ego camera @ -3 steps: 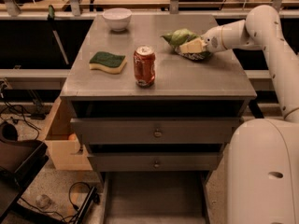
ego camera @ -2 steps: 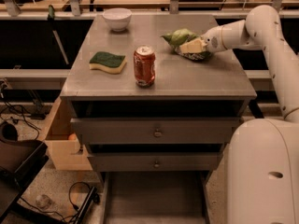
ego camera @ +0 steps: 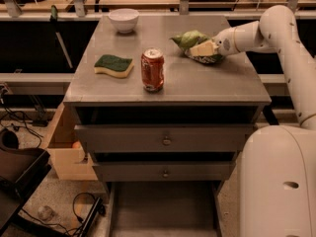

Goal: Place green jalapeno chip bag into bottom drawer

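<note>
The green jalapeno chip bag [ego camera: 189, 38] lies crumpled on the grey cabinet top [ego camera: 217, 83], at the back right. My gripper [ego camera: 200, 49] reaches in from the right and is shut on the bag, which bulges above and below it while still resting on the top. The bottom drawer [ego camera: 163, 209] is pulled open at the foot of the cabinet, and its flat grey floor shows with nothing in it.
A red soda can [ego camera: 152, 69] stands at the middle front of the top. A green-topped yellow sponge [ego camera: 114, 65] lies to its left, and a white bowl [ego camera: 123, 19] sits at the back left. Two shut drawer fronts [ego camera: 165, 139] lie above the open drawer. My white base [ego camera: 279, 181] stands at the right.
</note>
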`<state>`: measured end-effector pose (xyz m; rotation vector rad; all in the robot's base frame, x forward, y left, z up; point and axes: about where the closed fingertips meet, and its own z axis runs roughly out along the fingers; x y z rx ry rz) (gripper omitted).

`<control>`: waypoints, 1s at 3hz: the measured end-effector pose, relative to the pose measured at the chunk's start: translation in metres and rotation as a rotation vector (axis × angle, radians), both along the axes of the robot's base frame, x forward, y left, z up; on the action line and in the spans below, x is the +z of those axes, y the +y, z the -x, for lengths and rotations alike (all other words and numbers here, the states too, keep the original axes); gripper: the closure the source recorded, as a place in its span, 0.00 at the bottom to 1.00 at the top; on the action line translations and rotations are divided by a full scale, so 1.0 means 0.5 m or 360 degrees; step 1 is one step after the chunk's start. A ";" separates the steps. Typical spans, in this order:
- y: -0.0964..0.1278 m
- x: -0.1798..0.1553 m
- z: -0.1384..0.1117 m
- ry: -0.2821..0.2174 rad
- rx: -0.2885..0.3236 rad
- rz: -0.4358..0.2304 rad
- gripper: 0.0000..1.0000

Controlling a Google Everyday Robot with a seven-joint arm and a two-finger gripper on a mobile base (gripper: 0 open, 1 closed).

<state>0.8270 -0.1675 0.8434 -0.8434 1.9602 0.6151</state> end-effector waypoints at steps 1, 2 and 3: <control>0.000 0.000 0.000 0.0000 0.0000 0.0000 1.00; 0.000 0.000 0.000 0.0000 0.0000 0.0000 1.00; 0.000 0.000 0.000 0.0000 0.0000 0.0000 1.00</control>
